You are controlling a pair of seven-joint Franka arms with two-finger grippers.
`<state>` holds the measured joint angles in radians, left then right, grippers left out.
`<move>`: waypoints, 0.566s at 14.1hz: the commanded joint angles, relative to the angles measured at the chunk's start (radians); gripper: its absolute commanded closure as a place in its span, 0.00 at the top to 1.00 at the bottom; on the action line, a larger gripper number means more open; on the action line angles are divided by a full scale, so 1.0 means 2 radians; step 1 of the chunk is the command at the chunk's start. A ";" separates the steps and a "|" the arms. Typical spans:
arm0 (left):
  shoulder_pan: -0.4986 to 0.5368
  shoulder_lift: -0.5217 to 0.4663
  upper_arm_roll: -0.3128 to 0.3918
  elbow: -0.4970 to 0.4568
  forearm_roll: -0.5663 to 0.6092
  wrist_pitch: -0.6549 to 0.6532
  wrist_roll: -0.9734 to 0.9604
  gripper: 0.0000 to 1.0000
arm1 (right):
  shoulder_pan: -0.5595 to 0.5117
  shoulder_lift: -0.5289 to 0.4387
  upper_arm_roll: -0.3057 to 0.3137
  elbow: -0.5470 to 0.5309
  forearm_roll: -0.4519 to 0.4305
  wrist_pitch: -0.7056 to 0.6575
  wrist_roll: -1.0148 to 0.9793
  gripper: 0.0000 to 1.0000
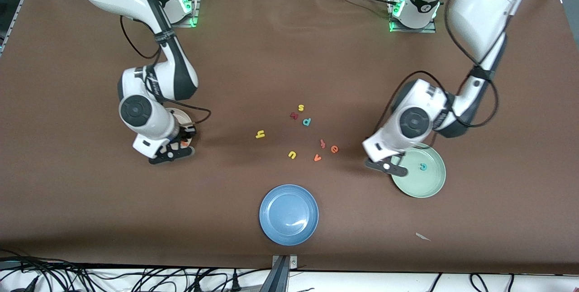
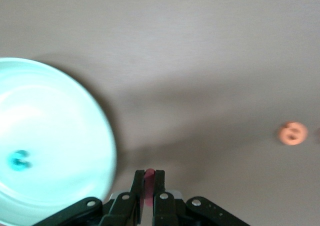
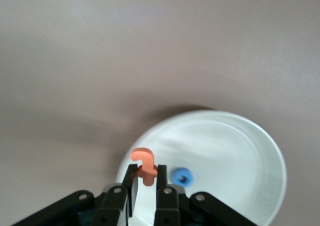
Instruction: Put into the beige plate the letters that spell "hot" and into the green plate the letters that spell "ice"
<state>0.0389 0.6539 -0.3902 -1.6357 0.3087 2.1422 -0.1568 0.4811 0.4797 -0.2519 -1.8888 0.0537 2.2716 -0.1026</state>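
Note:
My right gripper (image 1: 183, 143) hangs over the beige plate (image 1: 181, 114), shut on the orange "t" (image 3: 146, 167). The blue "o" (image 3: 182, 177) lies in that plate (image 3: 235, 151). The yellow "h" (image 1: 260, 135) rests on the table mid-way between the arms. My left gripper (image 1: 383, 161) is shut on the dark red "i" (image 2: 149, 178), just off the green plate's (image 1: 429, 185) rim on the side toward the letters. The teal "c" (image 1: 423, 166) lies in the green plate (image 2: 55, 116). The orange-red "e" (image 1: 334, 149) lies on the table beside that plate.
Loose letters lie mid-table: yellow "s" (image 1: 301, 107), teal "p" (image 1: 306, 122), a dark red letter (image 1: 294, 115), yellow "u" (image 1: 292, 155), orange "v" (image 1: 317, 158), a red letter (image 1: 322, 143). A blue plate (image 1: 288, 214) sits nearest the front camera.

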 commanded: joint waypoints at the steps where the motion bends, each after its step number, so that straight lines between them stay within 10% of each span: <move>1: 0.031 -0.005 -0.005 -0.002 0.014 -0.006 0.078 0.00 | 0.003 -0.047 -0.025 -0.095 0.002 0.063 -0.067 0.00; 2: 0.038 -0.003 -0.004 -0.002 0.014 -0.004 0.094 0.00 | 0.003 -0.047 -0.031 -0.106 0.004 0.074 -0.082 0.05; 4: 0.048 0.000 -0.004 -0.002 0.015 -0.003 0.101 0.53 | 0.003 -0.047 -0.034 -0.109 0.005 0.080 -0.080 0.97; 6: 0.048 0.000 -0.005 0.001 0.014 -0.003 0.104 1.00 | 0.004 -0.050 -0.025 -0.106 0.045 0.076 -0.065 1.00; 8: 0.043 -0.004 -0.009 0.006 0.007 -0.003 0.099 1.00 | 0.004 -0.050 0.005 -0.096 0.083 0.076 -0.021 1.00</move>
<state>0.1326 0.6544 -0.3961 -1.6366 0.3087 2.1428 0.0347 0.4841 0.4166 -0.2905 -2.0697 0.1686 2.4174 -0.2194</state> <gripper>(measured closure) 0.467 0.370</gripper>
